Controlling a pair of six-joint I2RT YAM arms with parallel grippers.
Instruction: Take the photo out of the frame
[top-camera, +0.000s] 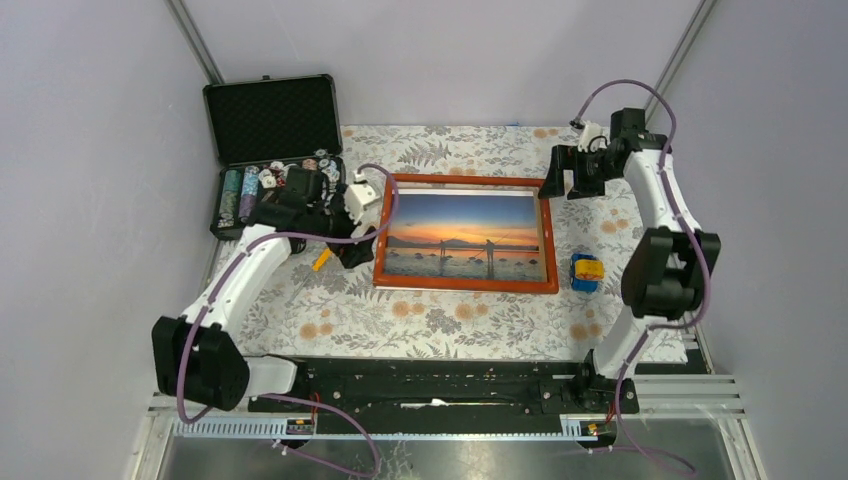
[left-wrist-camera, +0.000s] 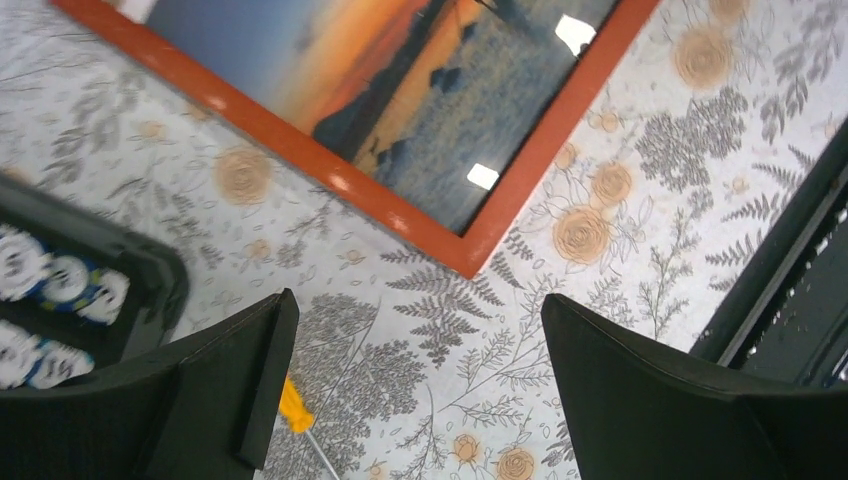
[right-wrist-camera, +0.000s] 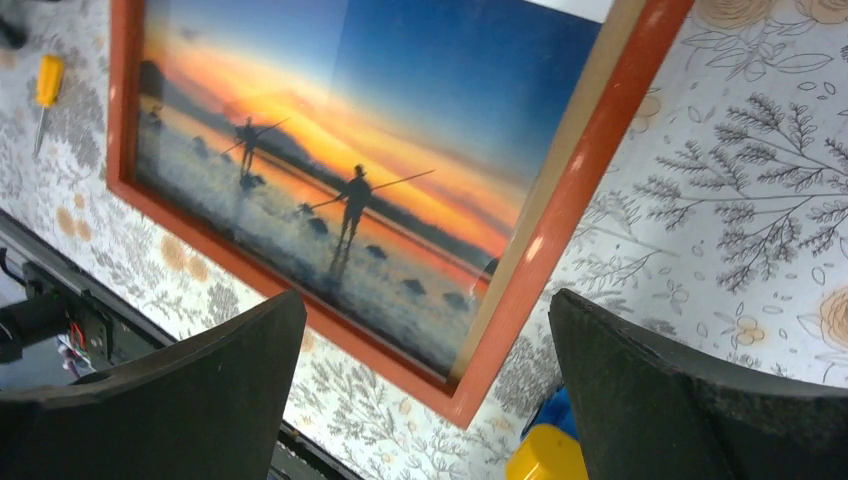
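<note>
The orange-red frame (top-camera: 466, 285) lies face up in the middle of the floral table, with the sunset photo (top-camera: 467, 235) inside it. The frame also shows in the left wrist view (left-wrist-camera: 520, 180) and the right wrist view (right-wrist-camera: 560, 230), with the photo (left-wrist-camera: 400, 90) (right-wrist-camera: 330, 140) behind glass. My left gripper (top-camera: 362, 240) is open and empty, hovering just left of the frame's left edge. My right gripper (top-camera: 562, 185) is open and empty, above the frame's far right corner. The frame's back is hidden.
An open black case (top-camera: 270, 150) with poker chips stands at the far left. A yellow-handled screwdriver (top-camera: 322, 260) lies under the left gripper, also in the left wrist view (left-wrist-camera: 296, 408). A blue and yellow object (top-camera: 586, 272) sits right of the frame.
</note>
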